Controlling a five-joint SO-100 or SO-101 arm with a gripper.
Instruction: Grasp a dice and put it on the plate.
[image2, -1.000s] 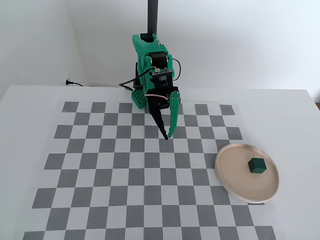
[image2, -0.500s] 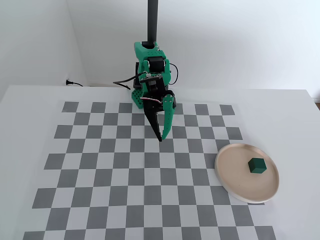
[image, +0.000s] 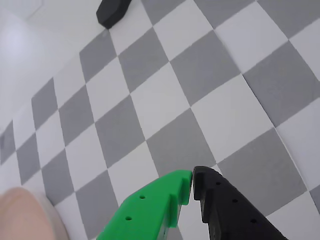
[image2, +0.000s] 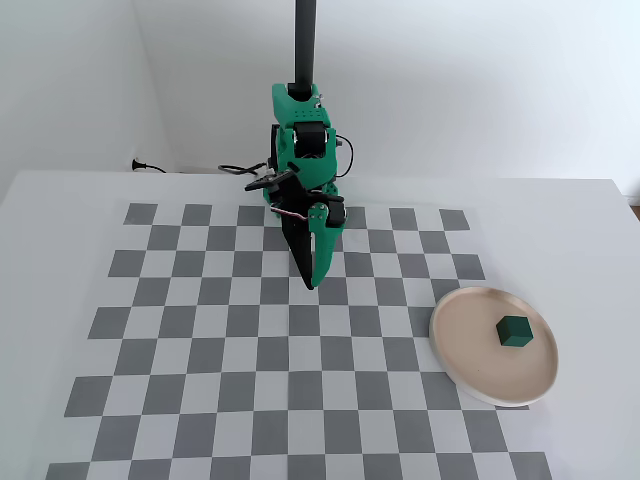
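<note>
- Dice (image2: 515, 331) sits on the plate (image2: 462, 345), right of centre.
- End effector (image2: 311, 284) hangs over the checkerboard (image2: 200, 330), fingertips pressed together, gripping nothing, well apart from the plate.

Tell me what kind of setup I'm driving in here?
Likely a home or lab test bench: a white table with a grey-and-white checkerboard mat, a small green arm by bare white walls, and a plate holding a dice.

Dark green dice (image2: 515, 331) — on plate (image2: 463, 349)
</note>
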